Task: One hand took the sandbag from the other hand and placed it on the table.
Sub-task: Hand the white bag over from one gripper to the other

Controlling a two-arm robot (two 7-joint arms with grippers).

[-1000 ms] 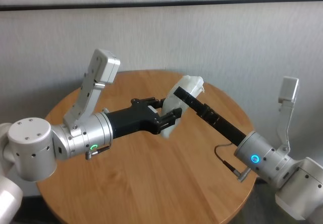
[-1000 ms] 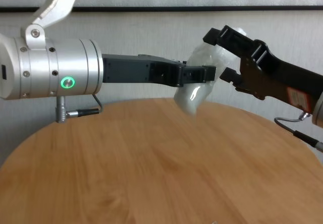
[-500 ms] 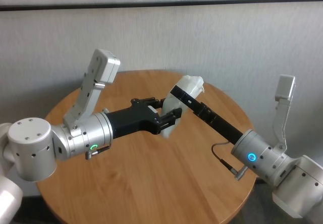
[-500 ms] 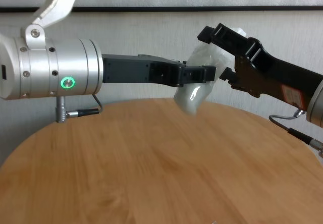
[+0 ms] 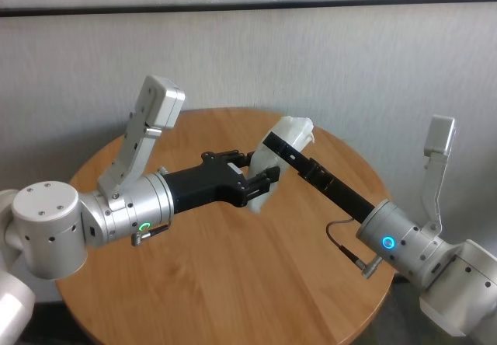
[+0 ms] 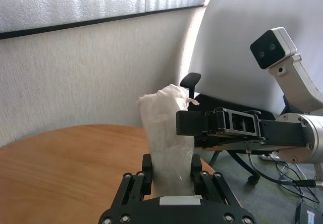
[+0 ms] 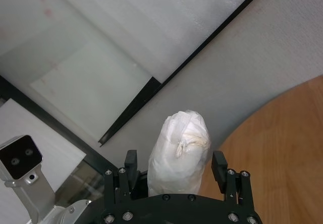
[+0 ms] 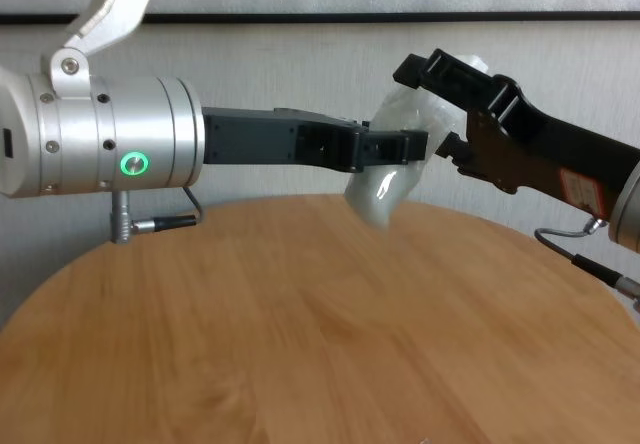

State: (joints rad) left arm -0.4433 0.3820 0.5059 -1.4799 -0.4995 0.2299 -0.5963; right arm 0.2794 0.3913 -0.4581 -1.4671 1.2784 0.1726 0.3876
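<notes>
table (image 8: 300, 344), unreadable orange label (image 8: 583, 192)

A lab or office room set up for robot testing. A round wooden table (image 5: 233, 283) stands against a grey textured wall (image 5: 311, 57) crossed by a black strip (image 5: 233, 7). Beyond the table's right edge, on a grey floor (image 6: 262, 193), cables (image 6: 287, 176) trail past an office chair (image 6: 191, 81), beside a white board (image 6: 242, 12).
</notes>
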